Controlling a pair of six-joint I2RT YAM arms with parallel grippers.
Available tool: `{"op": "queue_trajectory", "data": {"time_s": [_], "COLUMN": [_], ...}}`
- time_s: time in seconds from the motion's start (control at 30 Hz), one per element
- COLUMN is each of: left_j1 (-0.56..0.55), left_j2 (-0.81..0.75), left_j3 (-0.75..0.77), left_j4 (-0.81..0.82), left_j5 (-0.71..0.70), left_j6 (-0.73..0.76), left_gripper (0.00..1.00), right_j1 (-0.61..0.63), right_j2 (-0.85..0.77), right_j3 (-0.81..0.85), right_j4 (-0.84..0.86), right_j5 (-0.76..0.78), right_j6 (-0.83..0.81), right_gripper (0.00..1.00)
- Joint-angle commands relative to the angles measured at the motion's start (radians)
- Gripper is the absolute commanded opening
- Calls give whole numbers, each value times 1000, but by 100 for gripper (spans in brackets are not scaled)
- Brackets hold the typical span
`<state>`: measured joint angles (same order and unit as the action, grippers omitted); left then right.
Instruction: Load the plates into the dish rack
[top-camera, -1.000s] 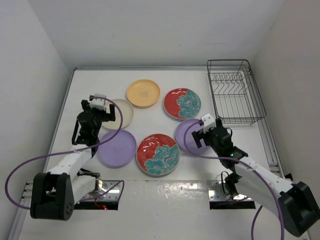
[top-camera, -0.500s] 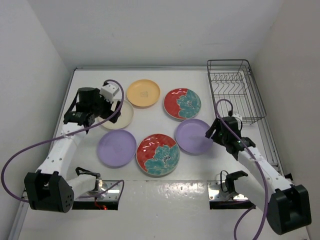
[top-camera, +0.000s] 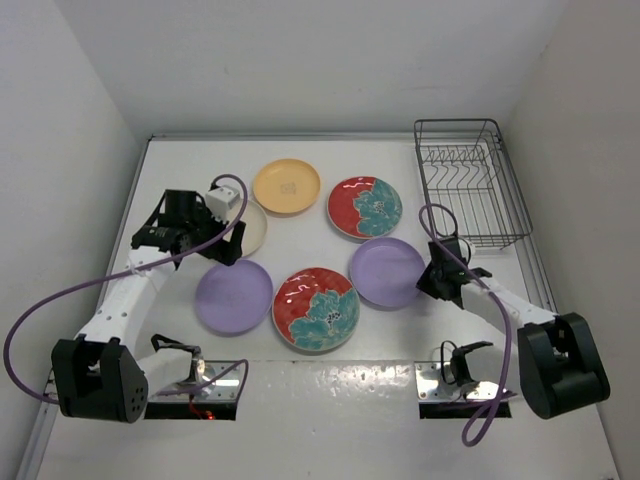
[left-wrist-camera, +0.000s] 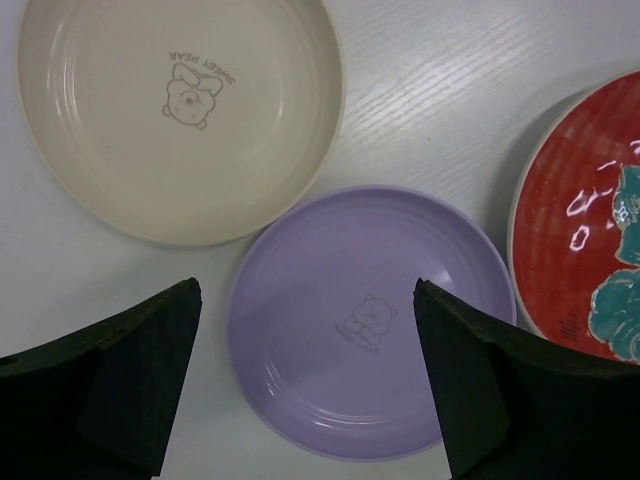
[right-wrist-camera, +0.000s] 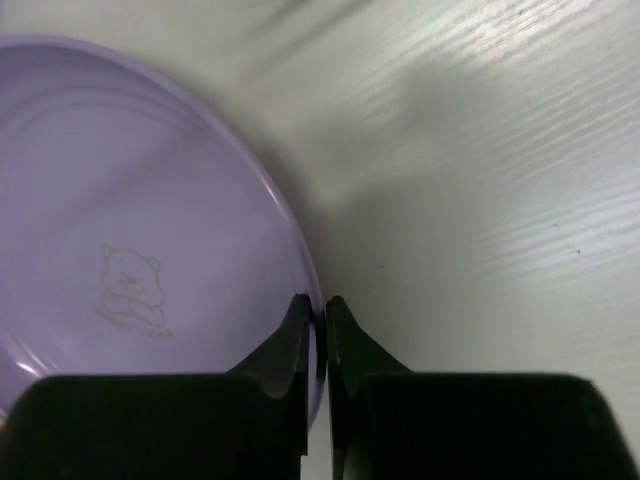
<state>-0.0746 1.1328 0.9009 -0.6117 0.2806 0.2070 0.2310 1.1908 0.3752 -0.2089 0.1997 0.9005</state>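
Six plates lie flat on the white table: orange-yellow (top-camera: 286, 186), cream (top-camera: 252, 230), two red with teal flowers (top-camera: 365, 207) (top-camera: 316, 308), and two lilac (top-camera: 233, 297) (top-camera: 388, 272). My right gripper (top-camera: 432, 281) (right-wrist-camera: 315, 305) is shut on the right rim of the right lilac plate (right-wrist-camera: 130, 230), one finger inside the rim and one outside. My left gripper (top-camera: 214, 252) (left-wrist-camera: 306, 290) hangs open above the left lilac plate (left-wrist-camera: 370, 320), with the cream plate (left-wrist-camera: 180, 110) just beyond it. The dark wire dish rack (top-camera: 470, 190) stands at the far right with no plate in it.
White walls close the table on the left, back and right. The rack's near edge lies a short way beyond the right gripper. A red and teal plate (left-wrist-camera: 585, 250) sits close to the right of the left lilac plate.
My right gripper has moved from over the lilac plate to its right rim and shut on it. The left arm swung toward the back, then came nearer over the left lilac plate.
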Motion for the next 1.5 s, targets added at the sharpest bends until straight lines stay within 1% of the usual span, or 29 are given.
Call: {"op": "queue_trajectory", "data": {"time_s": [0.0,0.07,0.17,0.2,0.23,0.27,0.3,0.33,0.43,0.47,0.53,0.57,0.6,0.63,0.67,0.7,0.73,0.77,0.83,0.87,0.9,0.93,0.97,1.0,1.03,1.07,1.13,1.3,1.47], "left_j1": [2,2,2,2,2,2,2,2,2,2,2,2,2,2,2,2,2,2,12,12,12,12,21,21,21,21,21,21,21], "left_j2": [-59,-59,-59,-59,-59,-59,-47,-36,-27,-18,-8,1,11,12,21,21,21,30,30,42,42,53,68,79,90,103,148,257,346], "left_j3": [-26,-36,-36,-36,-36,-25,-25,-13,-2,9,20,29,38,38,38,50,50,50,50,50,50,59,59,59,59,73,99,173,230], "left_j4": [35,44,55,55,55,65,66,78,87,96,96,96,105,105,105,105,115,115,115,115,115,115,115,115,115,124,124,124,115], "left_j5": [-35,-44,-44,-44,-44,-44,-44,-35,-35,-35,-35,-35,-35,-35,-35,-35,-35,-35,-44,-44,-44,-44,-44,-44,-44,-53,-54,-54,-43], "left_j6": [-32,-32,-32,-32,-23,-23,-23,-23,-23,-12,-2,-1,-1,-1,-1,-1,-1,-1,8,8,8,8,8,8,18,19,19,19,9], "left_gripper": [92,93,93,93,93,93,93,93,93,93,93,93,93,93,93,93,93,93,93,93,93,93,93,93,93,93,93,93,93], "right_j1": [-2,7,69,105,122,158,172,210,228,231,220,212,188,173,145,118,102,56,24,-17,-31,-42,-70,-97,-123,-131,-185,-271,-308], "right_j2": [-8,-26,-152,-178,-250,-269,-286,-321,-316,-291,-229,-183,-125,-91,6,45,76,180,242,336,366,425,458,508,550,562,602,645,655], "right_j3": [24,4,7,16,69,95,122,219,382,512,597,722,764,804,929,971,1049,1114,1175,1211,1240,1255,1269,1289,1282,1269,1226,1174,1098], "right_j4": [-39,-72,-121,-127,-136,-158,-170,-178,-196,-192,-156,-136,-73,-51,-32,15,35,77,176,271,314,447,497,544,697,745,848,864,907], "right_j5": [41,56,78,78,64,54,55,66,122,170,213,230,278,290,317,357,406,432,530,553,575,636,653,674,679,673,679,673,639], "right_j6": [3,-12,-98,-191,-231,-270,-378,-412,-566,-639,-797,-843,-883,-1002,-1034,-1124,-1156,-1192,-1320,-1415,-1519,-1573,-1726,-1776,-1825,-1917,-1942,-1970,-1944], "right_gripper": [0,0,0,0,0,0,0,0,0,0,0,0,0,0,0,0,0,0,0,0,0,0,0,0,0,0,0,0,0]}}
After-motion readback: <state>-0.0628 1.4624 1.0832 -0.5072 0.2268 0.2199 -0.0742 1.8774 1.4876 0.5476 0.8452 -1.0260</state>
